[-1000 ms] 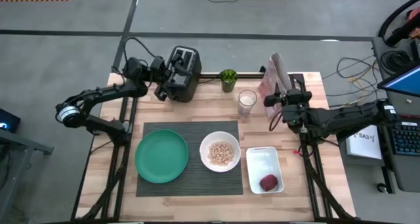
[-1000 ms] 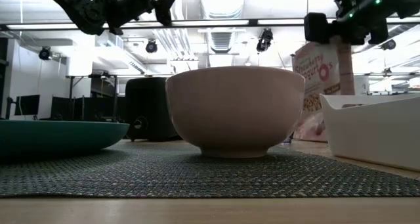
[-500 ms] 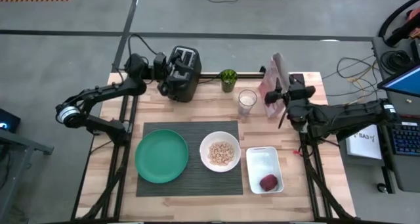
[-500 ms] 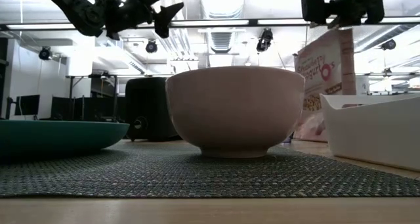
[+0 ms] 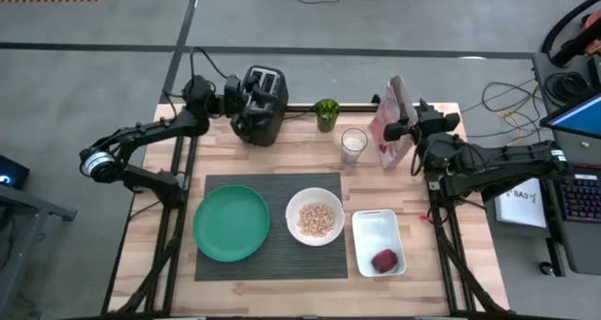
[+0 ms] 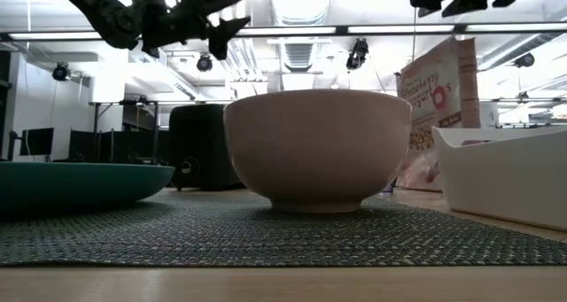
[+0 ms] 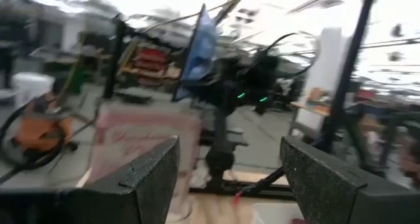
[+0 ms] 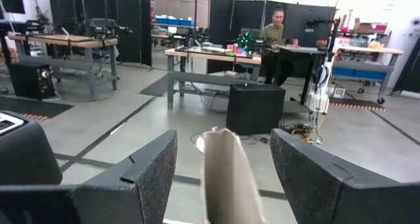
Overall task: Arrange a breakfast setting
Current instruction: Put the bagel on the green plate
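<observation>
Even, soft overhead light fills the high view; the wooden table [image 5: 282,160] shows only faint, short shadows and no glare. In the low view, bright ceiling strip lights blow out the upper background, leaving the white bowl [image 6: 317,147] backlit, dull and shaded on its near side, while the dark ribbed placemat [image 6: 266,236] blurs near the lens. The left wrist view is heavily motion-smeared and washed out. The right wrist view is sharper, evenly lit.

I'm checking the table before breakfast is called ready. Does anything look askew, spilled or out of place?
Nothing looks spilled or knocked over. The green plate and bowl sit on the placemat, the white dish just off its right edge. The cereal box stands clear below the right gripper's open fingers.
</observation>
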`<move>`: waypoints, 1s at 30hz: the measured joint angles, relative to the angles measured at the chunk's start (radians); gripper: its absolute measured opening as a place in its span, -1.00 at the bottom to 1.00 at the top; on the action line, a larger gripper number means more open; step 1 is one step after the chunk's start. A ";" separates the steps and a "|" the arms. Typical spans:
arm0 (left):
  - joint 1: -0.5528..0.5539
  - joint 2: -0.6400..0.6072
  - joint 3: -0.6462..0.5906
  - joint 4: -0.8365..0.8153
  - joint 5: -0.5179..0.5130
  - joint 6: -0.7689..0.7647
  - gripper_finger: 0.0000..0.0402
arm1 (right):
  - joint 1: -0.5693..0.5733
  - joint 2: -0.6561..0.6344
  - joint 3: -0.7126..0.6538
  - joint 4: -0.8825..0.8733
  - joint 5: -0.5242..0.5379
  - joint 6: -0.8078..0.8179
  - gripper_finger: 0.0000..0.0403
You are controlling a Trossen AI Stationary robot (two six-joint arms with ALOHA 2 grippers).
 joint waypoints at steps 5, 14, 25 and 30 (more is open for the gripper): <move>0.000 0.000 0.000 -0.183 -0.157 0.078 0.23 | 0.020 0.004 0.027 0.000 -0.001 -0.040 0.17; -0.011 0.005 0.231 -0.968 -0.540 0.378 0.23 | 0.093 0.006 0.109 0.000 -0.003 -0.136 0.17; -0.019 0.010 0.417 -1.403 -0.841 0.505 0.23 | 0.204 0.006 0.158 0.000 -0.065 -0.186 0.17; -0.013 0.057 0.494 -1.526 -0.974 0.519 0.23 | 0.241 0.006 0.159 0.000 -0.104 -0.186 0.17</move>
